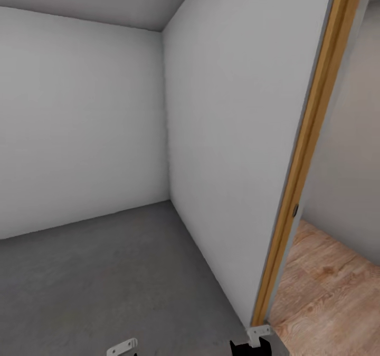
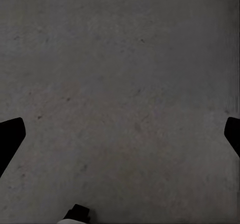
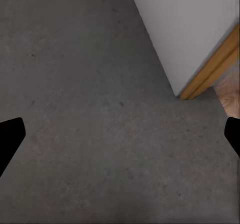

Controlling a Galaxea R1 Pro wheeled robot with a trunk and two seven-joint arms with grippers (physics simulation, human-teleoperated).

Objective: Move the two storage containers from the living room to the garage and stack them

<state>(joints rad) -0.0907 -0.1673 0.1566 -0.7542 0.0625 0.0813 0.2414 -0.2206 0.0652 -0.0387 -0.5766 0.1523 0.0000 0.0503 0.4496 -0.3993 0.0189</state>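
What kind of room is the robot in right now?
Probably the garage: a bare corner with a dark grey concrete floor and plain white walls. A wood-trimmed doorway edge at the right opens onto light wood-plank flooring.

Garage floor (image 1: 105,271), dark grey mottled concrete, seemingly level

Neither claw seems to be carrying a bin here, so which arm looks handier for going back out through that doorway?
Probably the right. The right gripper hangs open over the concrete floor beside the wood door frame, with plank flooring beyond it. The left gripper, also open, faces bare concrete.
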